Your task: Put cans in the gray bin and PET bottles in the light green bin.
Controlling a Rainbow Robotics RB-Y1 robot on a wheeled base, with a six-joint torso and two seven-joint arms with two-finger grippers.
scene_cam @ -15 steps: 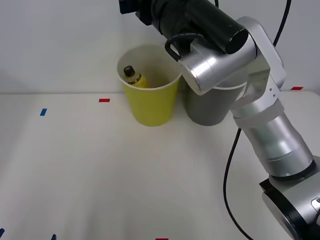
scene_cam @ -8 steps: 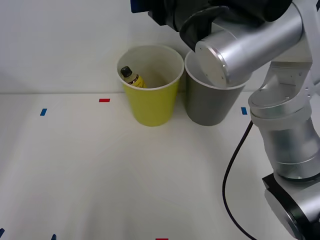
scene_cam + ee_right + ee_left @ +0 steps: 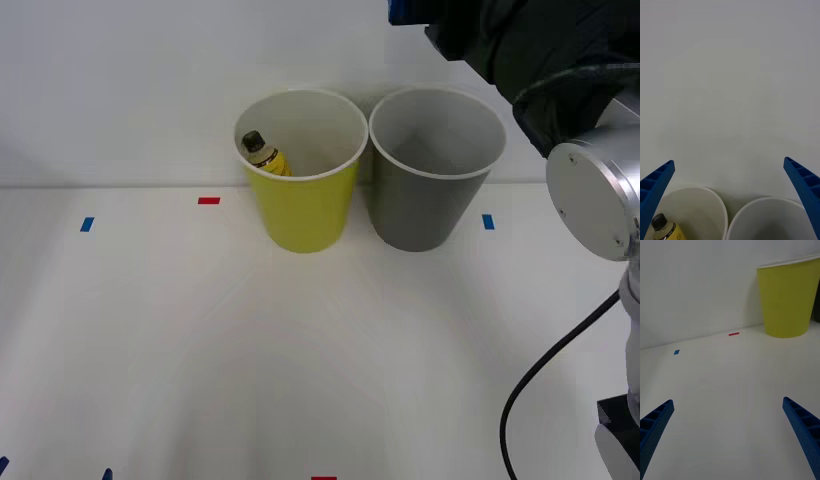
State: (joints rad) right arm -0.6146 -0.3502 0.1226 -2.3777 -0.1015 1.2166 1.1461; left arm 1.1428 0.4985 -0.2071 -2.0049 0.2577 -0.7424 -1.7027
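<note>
Front view: PET bottle (image 3: 265,155) leans inside the light green bin (image 3: 302,215), gray bin (image 3: 425,205) touching at 3 o'clock. Right gripper (image 3: 730,198) hangs spread above both; left gripper (image 3: 728,438) spread over the table (image 3: 200,340).

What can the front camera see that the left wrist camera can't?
Only the front view looks into the bins: the bottle leaning inside the green bin, the whole gray bin, pale inside, and the right arm raised above it. Only the left wrist view has more than the tips of the left gripper, open, low over the table. Both share the green bin's outside, the red tape mark and a blue mark.
</note>
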